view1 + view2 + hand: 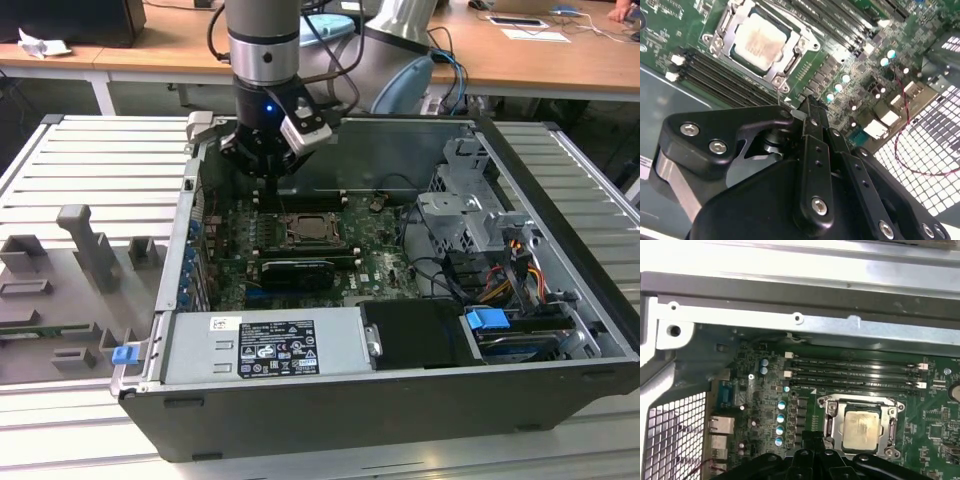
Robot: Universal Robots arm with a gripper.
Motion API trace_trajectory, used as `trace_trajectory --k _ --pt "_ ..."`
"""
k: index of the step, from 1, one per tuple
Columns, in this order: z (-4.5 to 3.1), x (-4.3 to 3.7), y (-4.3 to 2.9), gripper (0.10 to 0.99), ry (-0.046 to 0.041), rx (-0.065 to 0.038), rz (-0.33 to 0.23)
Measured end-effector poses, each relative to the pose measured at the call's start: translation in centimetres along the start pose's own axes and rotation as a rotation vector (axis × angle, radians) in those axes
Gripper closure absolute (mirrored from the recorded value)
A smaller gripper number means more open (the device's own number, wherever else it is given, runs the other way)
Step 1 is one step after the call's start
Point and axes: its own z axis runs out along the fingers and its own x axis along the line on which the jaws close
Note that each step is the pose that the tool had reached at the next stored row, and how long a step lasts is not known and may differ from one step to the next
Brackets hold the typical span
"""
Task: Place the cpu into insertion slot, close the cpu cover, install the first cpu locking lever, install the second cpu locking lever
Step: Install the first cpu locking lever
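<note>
The cpu [760, 40] is seen seated in the insertion slot [860, 428], framed by the closed cpu cover [725, 37], so it is judged to be held flat for locking. The gripper [807, 107], fingers narrowed together and holding nothing, hovers beside the socket. The open computer case [560, 290] rests on a slatted metal table [90, 170]; wooden desks [520, 60] stand behind.

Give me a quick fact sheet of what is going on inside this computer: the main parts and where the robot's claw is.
cpu: seated in the insertion slot, pale metal top showing
cpu cover: silvery frame down around the chip
gripper: fingers together, holding nothing, above the board beside the socket
memory slots: long dark rows next to the socket
computer case: open, lying on a slatted table
</note>
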Motion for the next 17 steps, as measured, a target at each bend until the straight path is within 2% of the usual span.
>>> trace_trajectory --k 3,8,12,17 --pt "0.21 0.14 0.46 0.98 0.0 0.0 0.0" --pt "0.49 0.2 1.71 0.98 0.0001 0.0 0.002" --pt "0.56 0.1 1.99 0.98 0.0001 0.0 0.002" --pt "0.74 -1.55 2.05 0.98 0.0011 0.0 0.003"
